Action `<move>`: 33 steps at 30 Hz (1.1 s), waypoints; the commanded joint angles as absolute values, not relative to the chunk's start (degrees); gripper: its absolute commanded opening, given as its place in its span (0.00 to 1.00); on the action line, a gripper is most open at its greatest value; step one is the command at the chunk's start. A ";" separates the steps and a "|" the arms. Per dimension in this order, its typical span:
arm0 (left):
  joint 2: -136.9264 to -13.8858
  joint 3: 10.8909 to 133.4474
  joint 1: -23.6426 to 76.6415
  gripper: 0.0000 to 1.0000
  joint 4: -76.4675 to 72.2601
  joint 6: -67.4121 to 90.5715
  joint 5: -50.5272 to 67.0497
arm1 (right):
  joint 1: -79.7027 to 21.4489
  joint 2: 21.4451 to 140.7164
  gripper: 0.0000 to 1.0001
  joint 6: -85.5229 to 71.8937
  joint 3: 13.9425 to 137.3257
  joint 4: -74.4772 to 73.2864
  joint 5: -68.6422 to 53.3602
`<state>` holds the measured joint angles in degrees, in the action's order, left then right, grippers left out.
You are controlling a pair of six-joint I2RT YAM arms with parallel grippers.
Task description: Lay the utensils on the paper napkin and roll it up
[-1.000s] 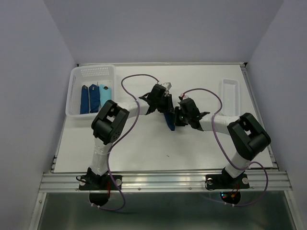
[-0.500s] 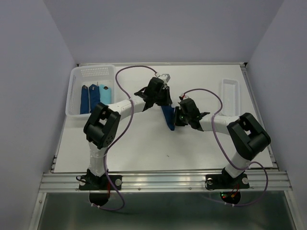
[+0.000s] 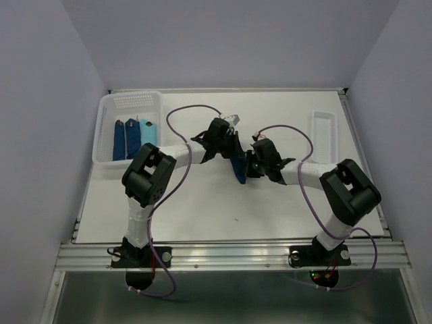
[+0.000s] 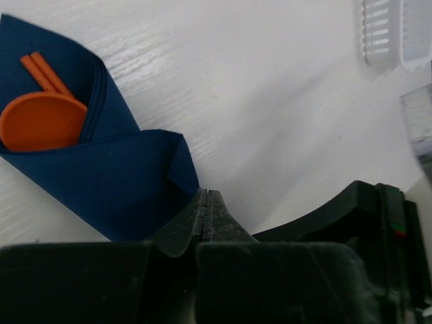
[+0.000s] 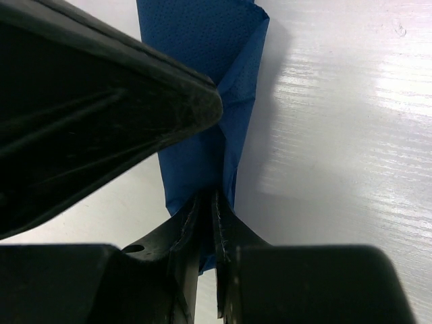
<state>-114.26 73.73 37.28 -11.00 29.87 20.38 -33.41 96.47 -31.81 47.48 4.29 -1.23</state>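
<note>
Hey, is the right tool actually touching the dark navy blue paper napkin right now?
Touching. The right wrist view shows the right tool shut on the dark navy blue paper napkin, the paper's lower edge pinched between its fingertips.

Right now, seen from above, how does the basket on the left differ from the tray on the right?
The basket has tall, perforated walls; the tray looks low. The basket is wide, the tray narrow and long. The basket holds three blue rolls; nothing shows in the tray. Both are whitish and stand near the far edge of the table.
</note>
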 commanded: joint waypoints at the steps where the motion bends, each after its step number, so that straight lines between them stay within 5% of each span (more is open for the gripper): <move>1: -114.35 71.02 36.74 0.00 -14.75 32.07 19.25 | -33.75 97.47 0.16 -30.94 45.00 -2.37 1.32; 22: -116.72 63.99 35.51 0.00 -16.52 34.10 18.19 | -33.75 90.62 0.20 -31.29 53.43 -7.64 9.04; 33: -115.75 63.90 35.33 0.00 -16.61 32.78 19.07 | -33.22 97.03 0.20 -28.92 63.10 -8.79 9.76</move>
